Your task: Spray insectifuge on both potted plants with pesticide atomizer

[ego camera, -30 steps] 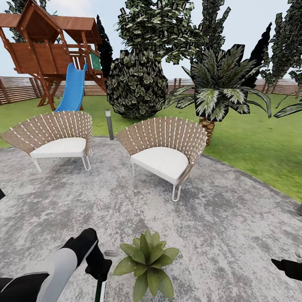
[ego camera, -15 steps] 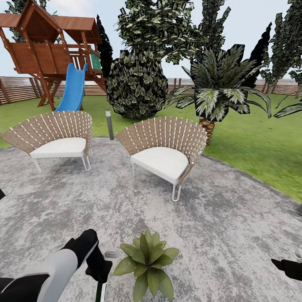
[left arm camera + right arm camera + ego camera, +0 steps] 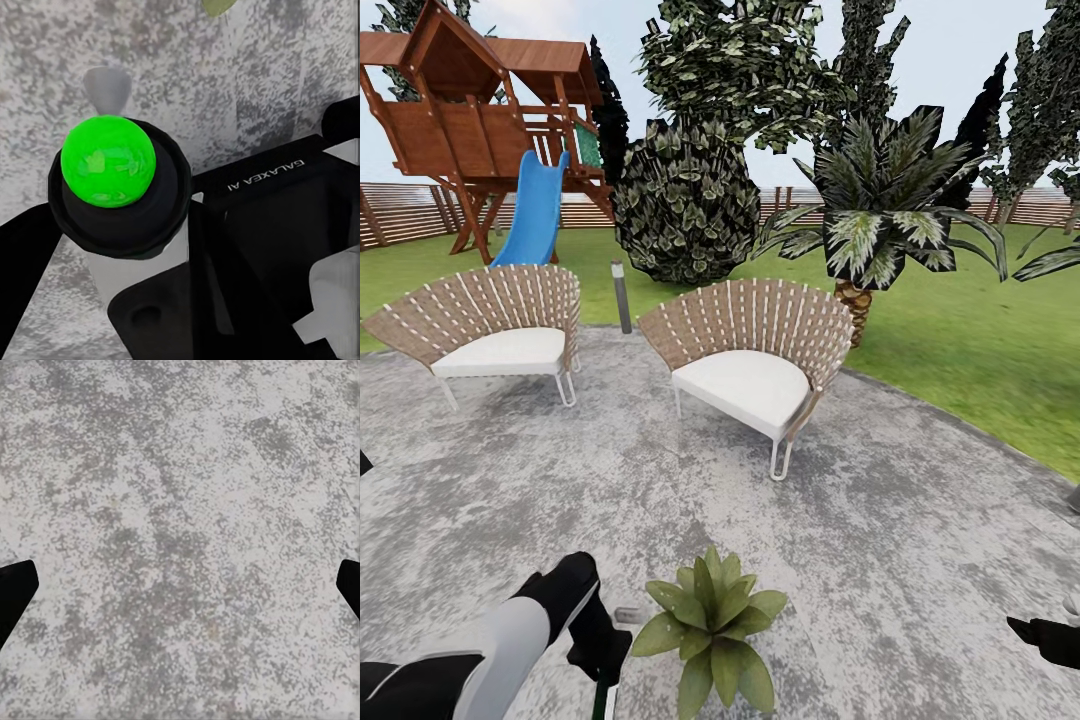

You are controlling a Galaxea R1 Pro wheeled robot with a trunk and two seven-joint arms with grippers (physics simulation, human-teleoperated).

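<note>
Head view: my left gripper (image 3: pixel 598 650) sits at about 7 o'clock with the pesticide atomizer (image 3: pixel 622 614) poking out toward the broad light-green potted plant (image 3: pixel 710 622) just beside it on the patio (image 3: pixel 920 520), so I reckon I'm mid-spray on plant one. Left wrist view: fingers look clamped on the bottle, nozzle over the paving. Right wrist view: right gripper (image 3: pixel 180 585) fingers wide, holding nothing; next I'd sweep across the leaves.
</note>
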